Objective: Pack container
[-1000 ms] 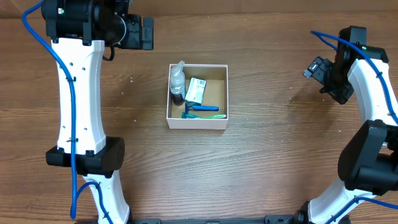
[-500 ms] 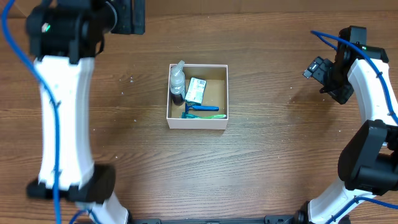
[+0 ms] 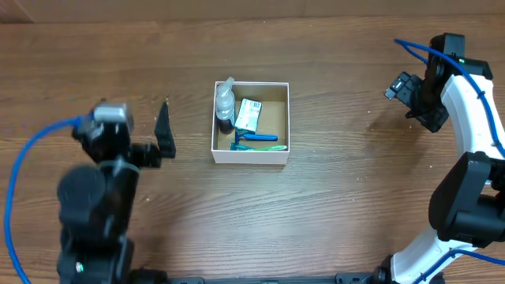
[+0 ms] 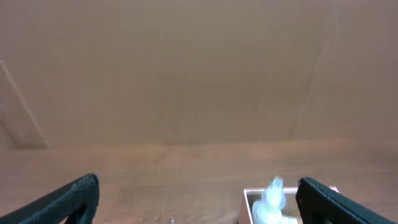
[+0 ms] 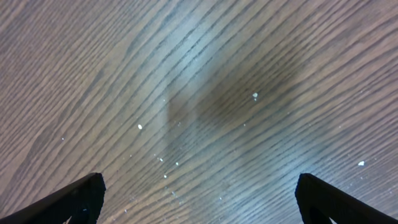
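The container (image 3: 284, 118), a shallow white-walled box with a brown inside, sits mid-table. In it lie a clear spray bottle (image 3: 225, 101), a green-and-white packet (image 3: 249, 115), a blue razor (image 3: 254, 138) and a green stick (image 3: 260, 147). My left gripper (image 3: 164, 130) is open and empty, to the left of the box; its wrist view shows the box corner (image 4: 247, 198) and the bottle (image 4: 272, 202) between its wide fingers (image 4: 198, 205). My right gripper (image 3: 398, 93) is open and empty, far right, over bare wood (image 5: 198, 199).
The wooden table (image 3: 331, 205) surrounds the box. The left arm's body stands at the front left (image 3: 95, 213). The right arm's base stands at the front right (image 3: 465, 213). A brown wall (image 4: 186, 68) rises behind the table.
The left arm has swung from the far left corner down toward the front; its gripper now sits left of the box. The right arm and the box contents have not moved.
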Motion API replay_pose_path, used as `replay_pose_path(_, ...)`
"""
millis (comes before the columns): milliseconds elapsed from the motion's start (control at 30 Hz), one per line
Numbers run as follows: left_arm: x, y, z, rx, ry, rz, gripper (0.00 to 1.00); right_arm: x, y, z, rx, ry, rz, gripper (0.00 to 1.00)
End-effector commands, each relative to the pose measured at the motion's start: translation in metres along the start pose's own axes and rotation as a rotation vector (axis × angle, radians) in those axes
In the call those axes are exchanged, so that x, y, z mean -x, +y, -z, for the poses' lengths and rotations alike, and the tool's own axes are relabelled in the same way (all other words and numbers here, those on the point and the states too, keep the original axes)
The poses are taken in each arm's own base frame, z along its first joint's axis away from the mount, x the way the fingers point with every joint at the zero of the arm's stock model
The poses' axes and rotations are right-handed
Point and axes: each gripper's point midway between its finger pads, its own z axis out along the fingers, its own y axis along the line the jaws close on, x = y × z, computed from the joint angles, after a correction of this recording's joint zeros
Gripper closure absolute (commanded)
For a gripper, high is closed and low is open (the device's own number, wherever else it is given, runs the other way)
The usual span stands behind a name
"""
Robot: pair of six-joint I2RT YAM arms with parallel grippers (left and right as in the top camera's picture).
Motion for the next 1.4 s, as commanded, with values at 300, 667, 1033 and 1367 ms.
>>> replay_pose_path(300,-0.140,0.019,0.033,0.037,-0.105,0.106,0.00,0.007,0.003,0.005,0.005,-0.027,0.000,0.00)
replay_pose_path(667,-0.196,0.034,0.031,0.095,-0.032,0.094,0.00,0.007,0.003,0.005,0.005,-0.027,0.000,0.00)
replay_pose_path(1033,-0.198,0.037,0.033,0.109,-0.026,0.088,0.00,0.007,0.003,0.005,0.005,-0.027,0.000,0.00)
replay_pose_path(1367,-0.198,0.037,0.033,0.109,-0.026,0.088,0.00,0.008,0.004,0.011,0.013,-0.040,0.002,0.00)
